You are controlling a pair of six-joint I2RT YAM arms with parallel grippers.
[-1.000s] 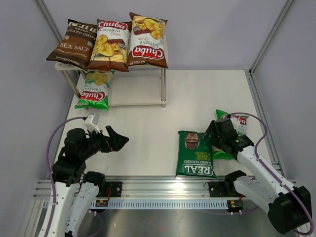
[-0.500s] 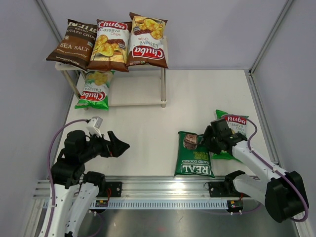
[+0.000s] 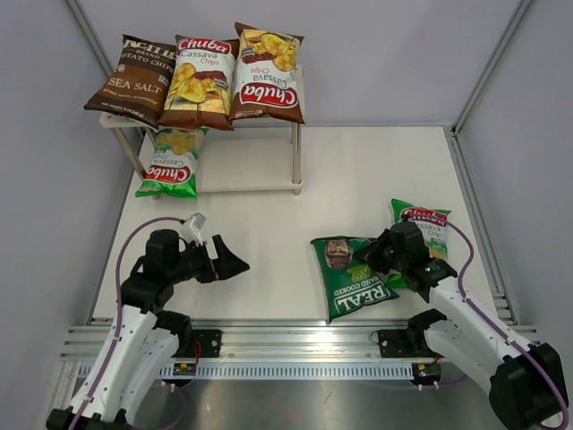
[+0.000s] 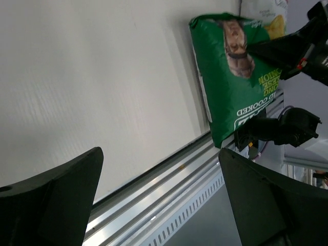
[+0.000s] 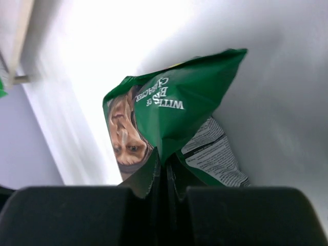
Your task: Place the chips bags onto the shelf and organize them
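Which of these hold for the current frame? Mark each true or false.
1. The shelf carries three bags on its top board. True.
2. The right end effector is shut on the REAL bag. True.
3. The left end effector holds a bag. False: it is open and empty.
4. The shelf's lower board is bare. False: a green Chuba bag lies on it.
5. A second green Chuba bag lies on the table by the right arm. True.

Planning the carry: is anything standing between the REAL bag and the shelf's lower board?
Nothing visible. Only bare table lies between the REAL bag and the shelf; the left end effector hangs off to the left.
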